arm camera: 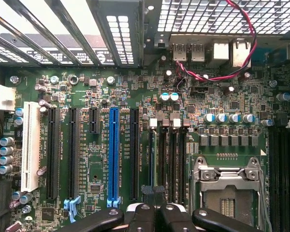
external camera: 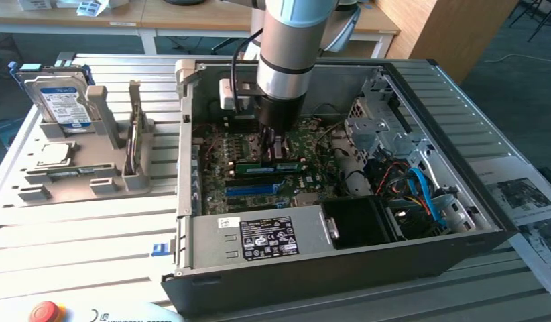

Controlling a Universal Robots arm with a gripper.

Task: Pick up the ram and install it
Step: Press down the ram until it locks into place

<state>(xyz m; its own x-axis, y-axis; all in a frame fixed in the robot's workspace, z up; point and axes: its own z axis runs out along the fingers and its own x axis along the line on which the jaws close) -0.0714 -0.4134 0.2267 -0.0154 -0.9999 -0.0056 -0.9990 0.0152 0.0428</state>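
Note:
The ram (external camera: 277,166), a narrow green stick with dark chips, stands on edge over the motherboard's memory slots inside the open computer case (external camera: 454,201). My gripper (external camera: 275,153) comes straight down from above. Its dark fingers are shut and meet the stick's upper edge near its middle. In the wrist view my gripper (arm camera: 155,209) has its two fingers pressed together, directly over the dark memory slots (arm camera: 170,159) with white latches. Where the stick meets the slot is visible below the fingers.
A long blue slot (external camera: 253,190) (arm camera: 113,154) runs parallel beside the memory slots. The processor socket (arm camera: 227,188), red-black wires (arm camera: 232,72), power supply (external camera: 257,238) and drive cage (external camera: 383,121) crowd the case. A hard drive (external camera: 63,100) stands in a grey holder at the exterior view's left.

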